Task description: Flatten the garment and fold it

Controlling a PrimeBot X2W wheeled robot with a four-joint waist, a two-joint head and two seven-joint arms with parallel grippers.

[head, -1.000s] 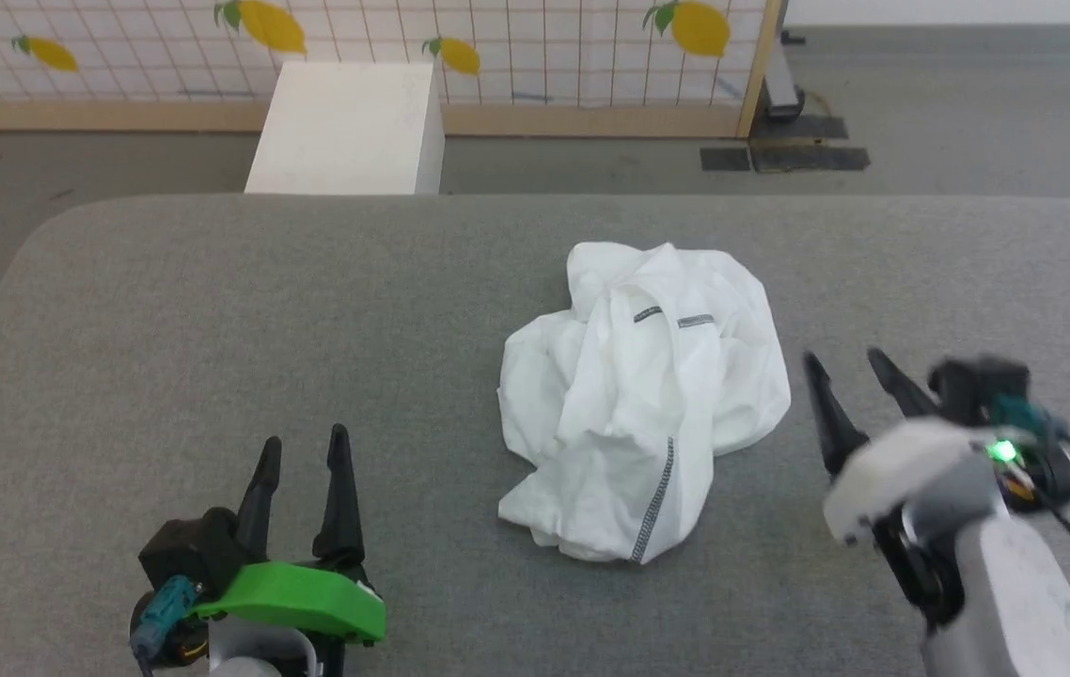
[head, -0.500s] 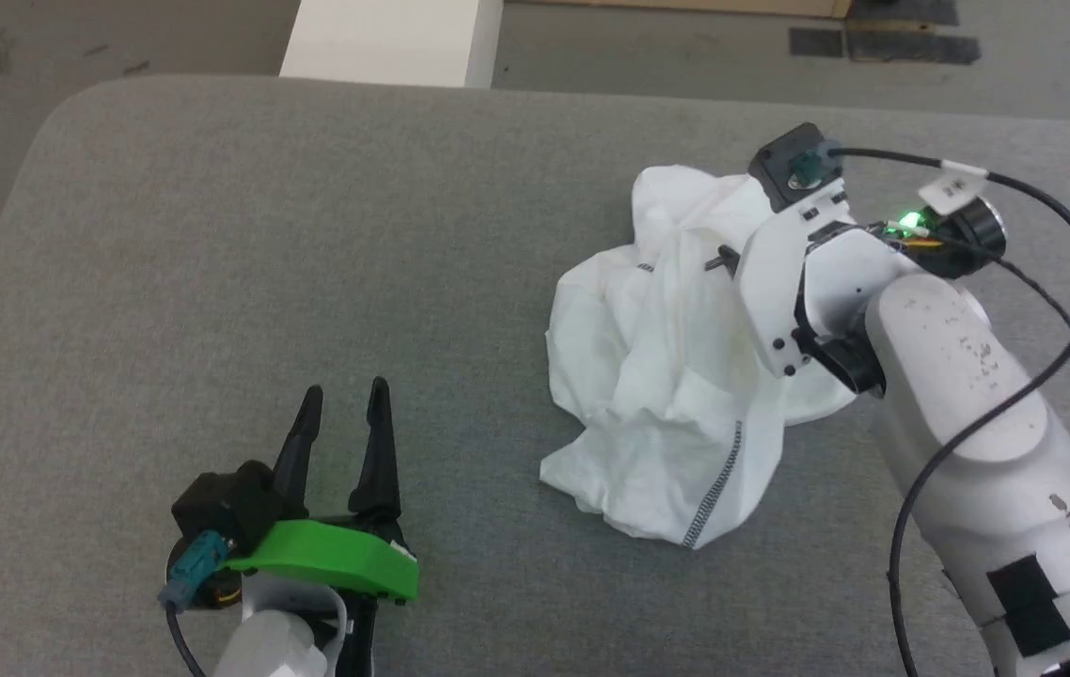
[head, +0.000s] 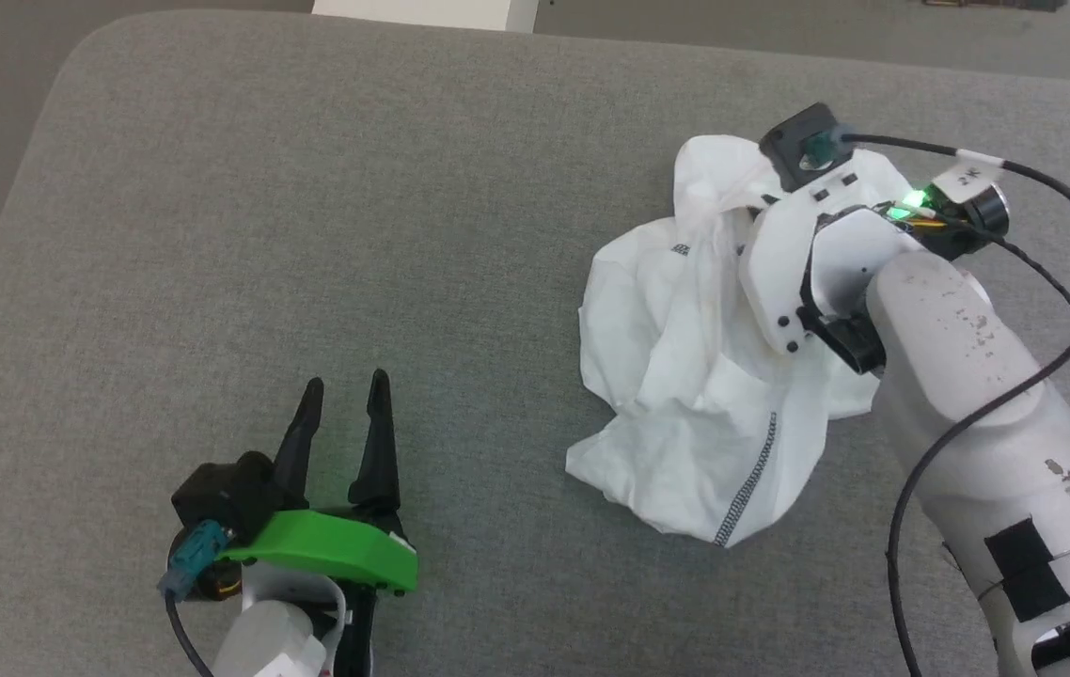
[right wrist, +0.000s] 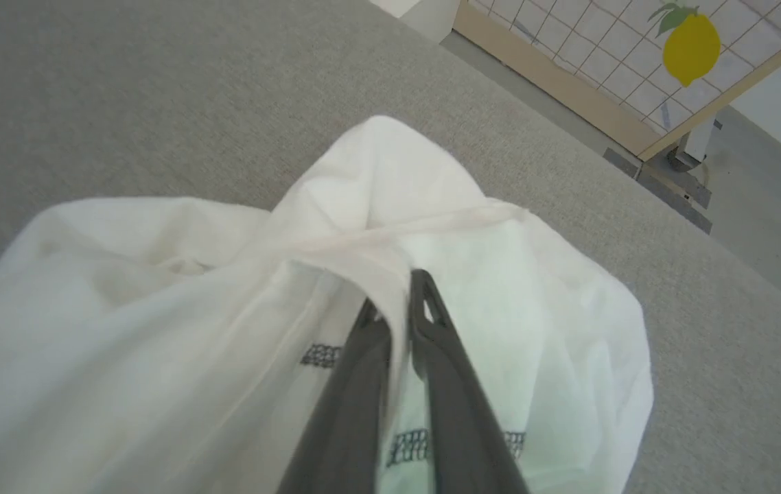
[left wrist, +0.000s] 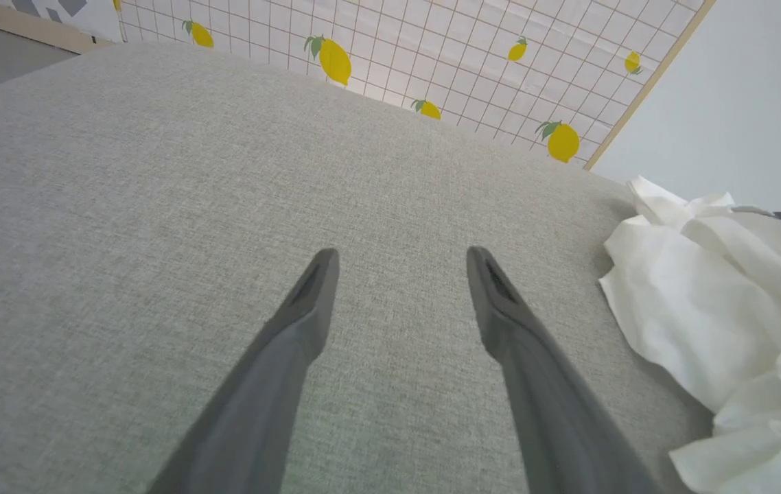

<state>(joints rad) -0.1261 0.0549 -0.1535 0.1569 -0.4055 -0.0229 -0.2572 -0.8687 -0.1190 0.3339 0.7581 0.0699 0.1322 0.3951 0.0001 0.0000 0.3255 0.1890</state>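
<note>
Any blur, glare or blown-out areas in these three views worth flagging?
Head view: sharp, evenly lit, soft shadow under the garment, green lamp glare on the right arm. Left wrist view: wide-angle stretch; fingers of the left tool soften toward the bottom edge. Right wrist view: garment nearly washed out, faint green tint beside the right tool.

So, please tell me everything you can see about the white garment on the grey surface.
The garment is thin, soft-looking white fabric with dark grey zigzag stitching along its seams. It lies crumpled in a heap, not flattened, on the grey cloth-covered surface. The right hand pinches a raised fold of it between its closed fingers. The open left hand stands apart from it.
</note>
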